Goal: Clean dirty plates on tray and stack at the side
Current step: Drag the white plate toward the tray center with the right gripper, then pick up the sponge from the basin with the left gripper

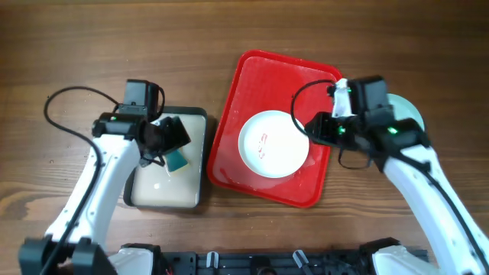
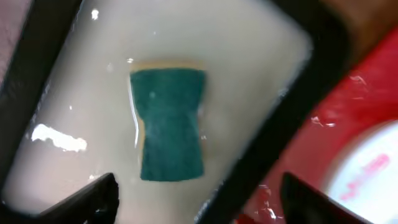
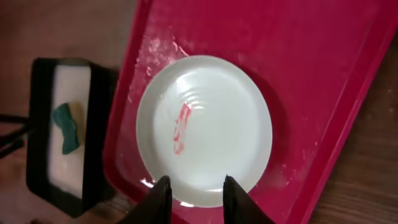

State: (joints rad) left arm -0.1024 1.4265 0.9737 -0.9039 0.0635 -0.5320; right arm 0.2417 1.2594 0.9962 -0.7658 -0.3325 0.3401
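A white plate [image 1: 273, 143] with a red smear [image 3: 182, 127] lies in the middle of the red tray [image 1: 252, 76]. My right gripper [image 1: 312, 127] hovers over that plate's right edge. In the right wrist view its fingers [image 3: 163, 194] stand a little apart over the near rim of the plate [image 3: 205, 124], gripping nothing. A pale mint plate [image 1: 413, 113] lies on the table right of the tray, mostly hidden under the right arm. My left gripper [image 1: 168, 137] hangs open above the green sponge [image 2: 169, 124].
The sponge [image 1: 177, 160] lies in a black-rimmed cream tray [image 1: 164, 192] left of the red tray. The cream tray's black rim [image 2: 292, 118] runs close beside the red tray's edge [image 2: 348, 106]. Bare wooden table surrounds both trays.
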